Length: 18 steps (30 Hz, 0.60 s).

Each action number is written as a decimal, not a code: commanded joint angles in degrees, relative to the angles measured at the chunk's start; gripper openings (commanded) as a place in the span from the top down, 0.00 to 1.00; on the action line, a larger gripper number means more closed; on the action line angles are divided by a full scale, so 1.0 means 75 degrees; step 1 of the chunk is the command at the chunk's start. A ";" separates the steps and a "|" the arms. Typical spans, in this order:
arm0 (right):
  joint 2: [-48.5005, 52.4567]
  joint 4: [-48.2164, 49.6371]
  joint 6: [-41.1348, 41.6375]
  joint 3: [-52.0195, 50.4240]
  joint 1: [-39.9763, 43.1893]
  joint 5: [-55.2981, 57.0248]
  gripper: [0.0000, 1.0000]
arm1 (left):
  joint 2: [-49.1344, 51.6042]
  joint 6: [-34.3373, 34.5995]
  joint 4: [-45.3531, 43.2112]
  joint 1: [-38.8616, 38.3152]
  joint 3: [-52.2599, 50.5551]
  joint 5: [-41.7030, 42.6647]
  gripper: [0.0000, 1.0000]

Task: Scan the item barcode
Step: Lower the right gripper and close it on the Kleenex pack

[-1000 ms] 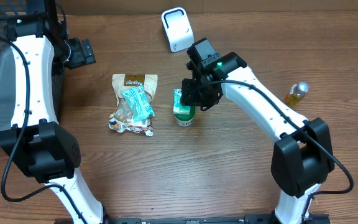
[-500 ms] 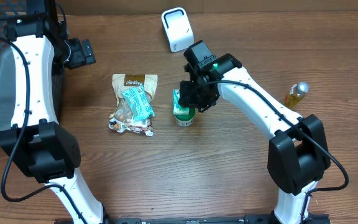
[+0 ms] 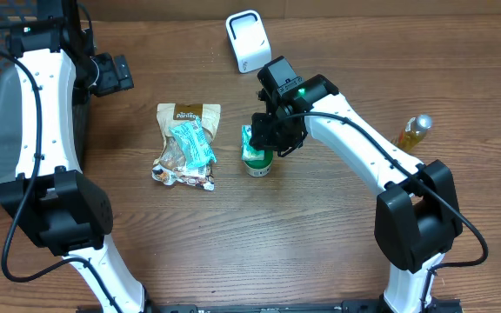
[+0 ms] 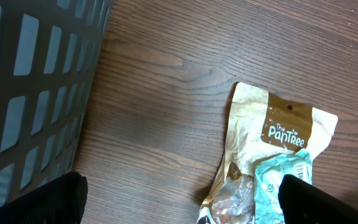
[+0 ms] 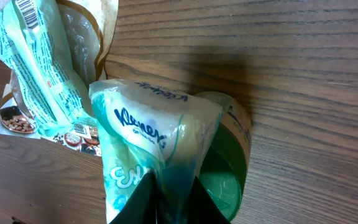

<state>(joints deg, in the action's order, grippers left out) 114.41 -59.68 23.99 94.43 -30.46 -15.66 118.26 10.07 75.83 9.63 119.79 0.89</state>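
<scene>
A green-and-white Kleenex tissue pack (image 5: 145, 127) lies on top of a green-lidded tub (image 5: 225, 180) in the middle of the table. My right gripper (image 5: 173, 202) is shut on the pack's near end, with the wrapper pinched between both fingers. In the overhead view the right gripper (image 3: 274, 135) covers most of the pack (image 3: 250, 139). The white scanner (image 3: 248, 40) stands at the back of the table. My left gripper (image 4: 182, 202) hangs open and empty at the far left (image 3: 111, 74), above bare wood beside a snack bag.
A tan PanTree snack bag (image 3: 187, 148) with a teal packet (image 3: 192, 142) on it lies left of the tub. A grey slatted basket (image 4: 30, 81) stands at the left edge. A small yellow bottle (image 3: 416, 130) stands at the far right.
My right gripper's jaws have closed onto the tissue pack and the arm has shifted slightly left. The left arm has not moved.
</scene>
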 commanded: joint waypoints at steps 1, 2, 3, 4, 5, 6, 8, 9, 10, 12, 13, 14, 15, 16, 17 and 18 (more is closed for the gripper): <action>0.0096 -0.0079 0.0006 -0.0041 -0.0044 0.0079 0.84 | 0.0003 -0.0146 0.0000 0.0009 0.0187 0.0029 0.00; 0.0096 -0.0082 0.0006 -0.0041 -0.0047 0.0079 0.84 | 0.0003 -0.0146 0.0000 0.0009 0.0187 0.0029 0.00; 0.0096 -0.0082 0.0006 -0.0041 -0.0050 0.0082 0.83 | 0.0003 -0.0146 0.0000 0.0009 0.0187 0.0029 0.00; 0.0096 -0.0082 0.0003 -0.0041 -0.0052 0.0082 0.83 | 0.0003 -0.0146 0.0000 0.0006 0.0187 0.0029 0.00; 0.0096 -0.0082 0.0003 -0.0041 -0.0052 0.0082 0.81 | 0.0003 -0.0146 0.0003 0.0006 0.0187 0.0029 0.00; 0.0096 -0.0082 0.0006 -0.0041 -0.0052 0.0082 0.81 | 0.0003 -0.0146 0.0003 0.0009 0.0187 0.0029 0.01; 0.0096 -0.0082 0.0006 -0.0041 -0.0052 0.0082 0.81 | 0.0003 -0.0146 0.0000 0.0009 0.0187 0.0029 0.00; 0.0096 -0.0079 0.0003 -0.0041 -0.0052 0.0087 0.81 | 0.0003 -0.0146 0.0000 0.0009 0.0187 0.0029 0.00; 0.0096 -0.0079 0.0006 -0.0044 -0.0052 0.0105 0.81 | 0.0003 -0.0146 0.0000 0.0009 0.0187 0.0029 0.00; 0.0096 -0.0082 0.0006 -0.0044 -0.0052 0.0242 0.81 | 0.0003 -0.0146 0.0000 0.0009 0.0187 0.0029 0.00; 0.0096 -0.0085 0.0006 -0.0044 -0.0052 0.0315 0.81 | 0.0003 -0.0146 0.0000 0.0009 0.0187 0.0029 0.01; 0.0096 -0.0087 0.0006 -0.0044 -0.0052 0.0341 0.81 | 0.0003 -0.0146 0.0000 0.0009 0.0187 0.0029 0.00; 0.0096 -0.0085 0.0006 -0.0044 -0.0052 0.0338 0.82 | 0.0003 -0.0146 0.0000 0.0009 0.0187 0.0029 0.00; 0.0096 -0.0085 0.0006 -0.0044 -0.0052 0.0338 0.85 | 0.0003 -0.0146 0.0000 0.0006 0.0187 0.0029 0.01; 0.0096 -0.0090 0.0006 -0.0044 -0.0052 0.0335 0.85 | 0.0003 -0.0146 0.0000 0.0009 0.0187 0.0029 0.01; 0.0096 -0.0114 0.0006 -0.0041 -0.0052 0.0335 0.86 | 0.0003 -0.0146 0.0000 0.0009 0.0187 0.0026 0.01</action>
<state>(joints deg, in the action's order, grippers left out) 114.41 -59.99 23.99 94.43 -30.48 -15.03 118.26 10.07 75.81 9.63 119.79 0.89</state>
